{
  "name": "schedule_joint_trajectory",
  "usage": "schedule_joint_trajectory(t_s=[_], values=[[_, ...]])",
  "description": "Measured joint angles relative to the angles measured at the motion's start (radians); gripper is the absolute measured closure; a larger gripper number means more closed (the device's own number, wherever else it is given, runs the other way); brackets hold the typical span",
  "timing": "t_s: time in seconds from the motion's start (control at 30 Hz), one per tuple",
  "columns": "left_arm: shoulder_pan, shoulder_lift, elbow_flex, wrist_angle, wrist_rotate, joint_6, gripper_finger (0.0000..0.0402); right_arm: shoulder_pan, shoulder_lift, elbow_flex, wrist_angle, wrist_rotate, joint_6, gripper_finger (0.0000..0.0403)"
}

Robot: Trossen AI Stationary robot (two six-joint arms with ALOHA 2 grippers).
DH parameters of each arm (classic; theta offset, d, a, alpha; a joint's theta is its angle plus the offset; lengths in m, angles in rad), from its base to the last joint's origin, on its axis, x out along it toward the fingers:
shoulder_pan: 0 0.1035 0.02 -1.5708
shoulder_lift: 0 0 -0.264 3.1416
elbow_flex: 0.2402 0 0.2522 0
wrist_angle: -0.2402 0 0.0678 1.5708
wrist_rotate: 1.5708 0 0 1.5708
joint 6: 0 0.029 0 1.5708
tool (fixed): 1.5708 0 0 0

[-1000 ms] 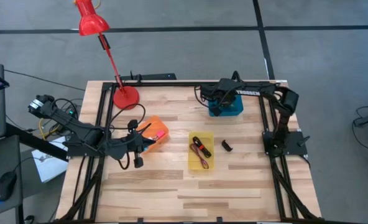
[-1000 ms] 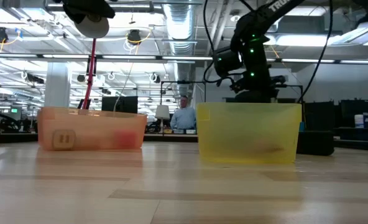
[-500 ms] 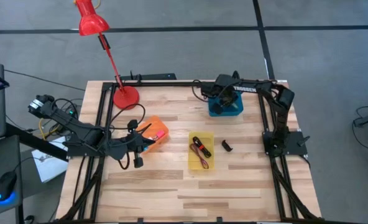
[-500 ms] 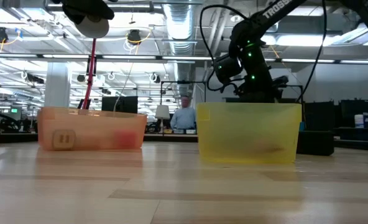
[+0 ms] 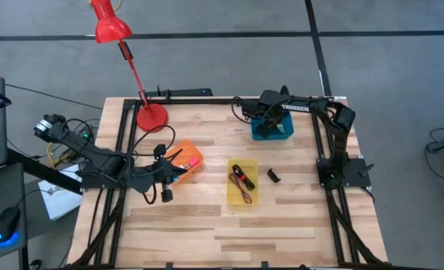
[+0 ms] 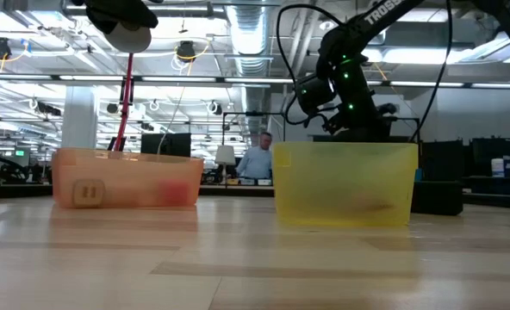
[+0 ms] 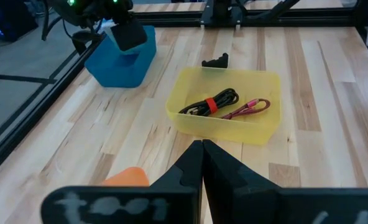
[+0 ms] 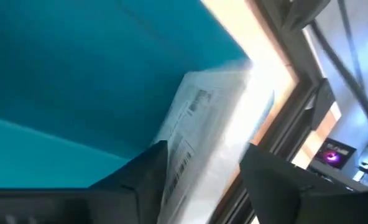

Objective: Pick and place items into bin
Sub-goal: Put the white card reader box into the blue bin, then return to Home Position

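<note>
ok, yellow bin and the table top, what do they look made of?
Yellow bin: looks like thin translucent plastic, slightly glossy; in the low view light passes through its wall. Table top: looks like wood, pale butcher-block planks with visible grain and seams, satin finish. Both judged by look alone.

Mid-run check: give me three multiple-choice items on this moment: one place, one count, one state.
1. The right gripper is: A over the blue bin; B folded back at its base; C low over bare wood.
2. Bins on the table: A two; B three; C four.
3. The left gripper is: A wide open; B shut; C clamped on a cord.
Answers: A, the high view shows it above that bin; B, blue bin, yellow bin, orange bin; B, its fingers press together.
</note>
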Motion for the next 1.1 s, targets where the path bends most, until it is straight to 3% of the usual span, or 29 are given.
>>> schedule_joint_trajectory(t_s=[0.2,0.5,0.87,1.1], values=[[0.000,0.000,0.000,0.000,0.000,-0.003,0.0401,0.007,0.000,0.000,-0.019,-0.014,0.000,0.0178],[0.000,0.000,0.000,0.000,0.000,-0.003,0.0401,0.016,0.000,0.012,-0.034,-0.017,0.000,0.0175],[0.000,0.000,0.000,0.000,0.000,-0.030,0.0401,0.035,-0.001,0.320,-0.164,-0.014,0.034,0.0175],[-0.001,-0.011,0.000,-0.003,0.000,-0.021,0.0401,0.113,-0.001,0.375,-0.174,-0.023,0.010,0.0175]])
